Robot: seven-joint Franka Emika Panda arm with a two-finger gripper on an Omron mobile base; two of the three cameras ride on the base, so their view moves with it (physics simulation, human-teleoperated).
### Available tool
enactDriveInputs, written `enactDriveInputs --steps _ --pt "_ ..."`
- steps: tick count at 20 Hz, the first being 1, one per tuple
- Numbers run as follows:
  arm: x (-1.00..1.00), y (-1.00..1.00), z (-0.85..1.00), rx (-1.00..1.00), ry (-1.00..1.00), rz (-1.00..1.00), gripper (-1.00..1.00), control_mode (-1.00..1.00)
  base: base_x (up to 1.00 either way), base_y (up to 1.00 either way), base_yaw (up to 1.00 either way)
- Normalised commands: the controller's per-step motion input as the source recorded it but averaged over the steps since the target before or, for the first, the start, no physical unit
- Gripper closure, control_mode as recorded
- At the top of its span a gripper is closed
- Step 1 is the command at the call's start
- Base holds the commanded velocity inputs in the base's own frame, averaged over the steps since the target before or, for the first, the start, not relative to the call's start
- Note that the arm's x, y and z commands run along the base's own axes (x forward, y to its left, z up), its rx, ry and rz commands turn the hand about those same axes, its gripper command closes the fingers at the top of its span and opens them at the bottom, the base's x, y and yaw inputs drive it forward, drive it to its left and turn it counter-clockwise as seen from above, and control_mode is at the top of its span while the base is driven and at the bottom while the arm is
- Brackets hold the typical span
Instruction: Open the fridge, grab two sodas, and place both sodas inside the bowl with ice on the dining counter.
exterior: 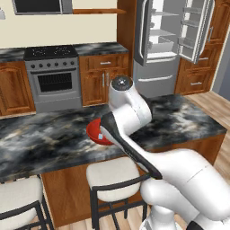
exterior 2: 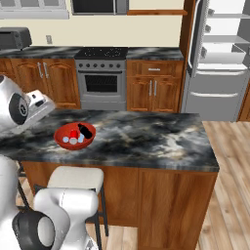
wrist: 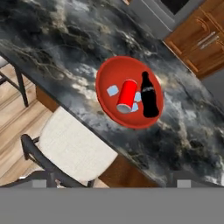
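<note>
I see the red bowl (wrist: 129,92) on the dining counter (exterior 2: 146,139), holding a black cola bottle (wrist: 149,95), a red can (wrist: 127,96) and ice cubes (wrist: 113,90). My gripper hangs above, jaws spread, gripping nothing. Far right, the fridge (exterior: 173,40) stands open.

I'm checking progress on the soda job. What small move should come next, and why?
Probably draw the arm up and back from the bowl. A black soda bottle and a red can already lie among the ice cubes in it on the dining counter, so nothing seems left to place.
</note>
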Motion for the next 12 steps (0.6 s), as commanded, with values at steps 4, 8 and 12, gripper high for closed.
enactDriveInputs --steps 4,8,12 --pt "-0.80 -0.32 0.46 0.11 -0.18 -0.07 -1.00 -1.00 0.00 0.00 0.00" --pt "-0.81 -0.44 0.43 0.13 -0.17 -0.10 -1.00 -1.00 0.00 0.00 0.00" --pt "-0.75 -0.44 0.42 0.16 -0.14 -0.11 -1.00 -1.00 0.00 0.00 0.00"
